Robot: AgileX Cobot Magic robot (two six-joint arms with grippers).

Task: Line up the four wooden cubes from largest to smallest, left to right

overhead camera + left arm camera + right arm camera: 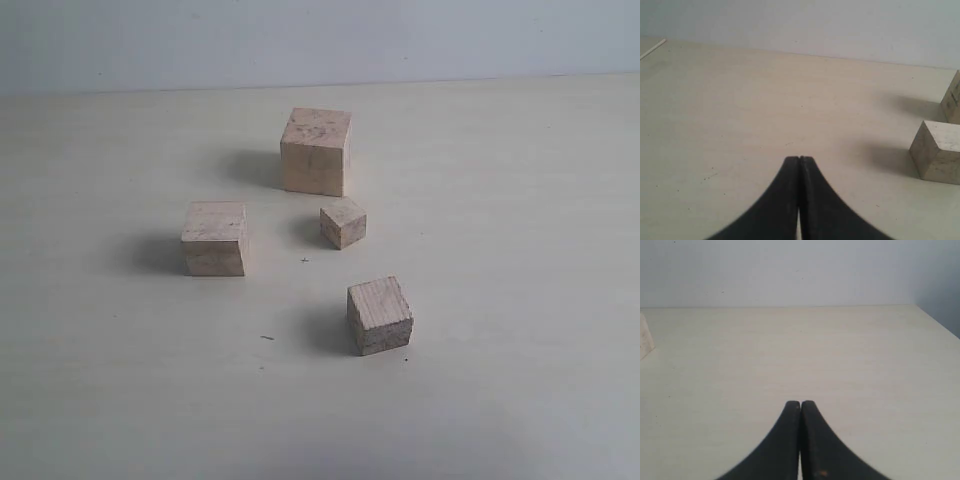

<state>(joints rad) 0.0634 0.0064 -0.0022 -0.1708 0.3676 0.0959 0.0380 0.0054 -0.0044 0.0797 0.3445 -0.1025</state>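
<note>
The left claw [799,160] and the right claw [800,403] each have their jaws pressed together and hold nothing. All four blocks stand loose on the table [520,400], well apart, and no row has been started.

The first pick will go best if a claw opens wide before it comes down and closes on two flat opposite faces. The front block [379,315], third in size, sits turned at an angle, so the wrist should probably turn to match it. Further back, the left block [214,238], second in size, and the smallest block [343,223] stand roughly side by side. The biggest block [316,152] is farthest back. It belongs at the left end, so it seems wise to set it down first and space the others off it. Lifting it clear over the left block should avoid a knock.

Neither arm shows in the exterior view, so how far each claw is from the blocks is hard to judge. The left wrist view cuts off two blocks at its edge, and I cannot tell which they are. The right wrist view shows only a pale sliver of one.
</note>
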